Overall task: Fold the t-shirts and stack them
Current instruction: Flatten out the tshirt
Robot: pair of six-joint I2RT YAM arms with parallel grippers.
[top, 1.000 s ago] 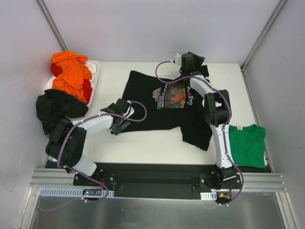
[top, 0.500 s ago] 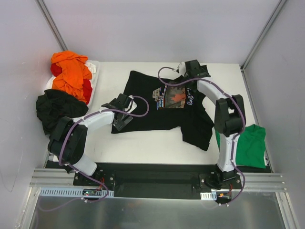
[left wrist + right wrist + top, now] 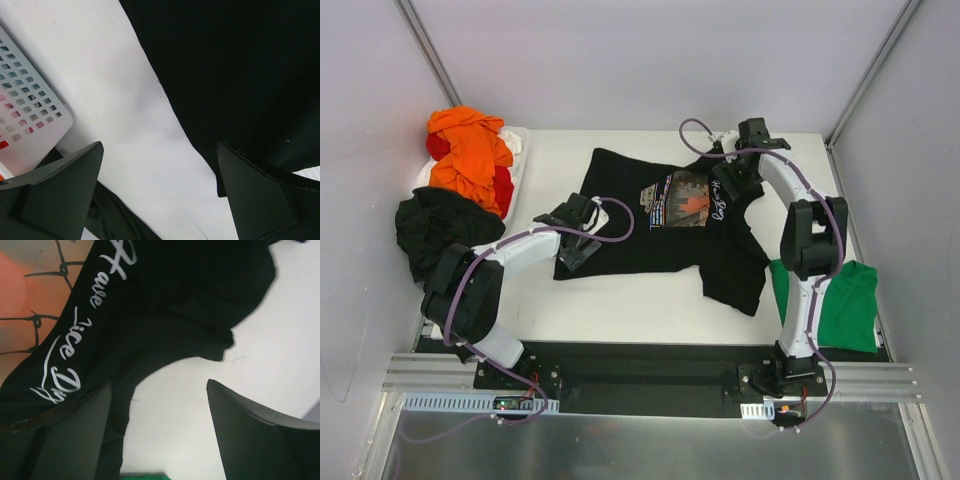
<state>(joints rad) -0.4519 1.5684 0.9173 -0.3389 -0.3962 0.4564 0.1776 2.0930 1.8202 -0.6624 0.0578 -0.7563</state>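
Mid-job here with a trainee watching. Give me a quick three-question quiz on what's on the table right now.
1. True or false: the left gripper and the right gripper are both open.
2. Which shirt lies spread out in the middle of the table? A) orange B) black shirt with a print C) red
3. Where does the green shirt lie?
Key: 1 true; 2 B; 3 at the table's near right corner, beside the right arm.
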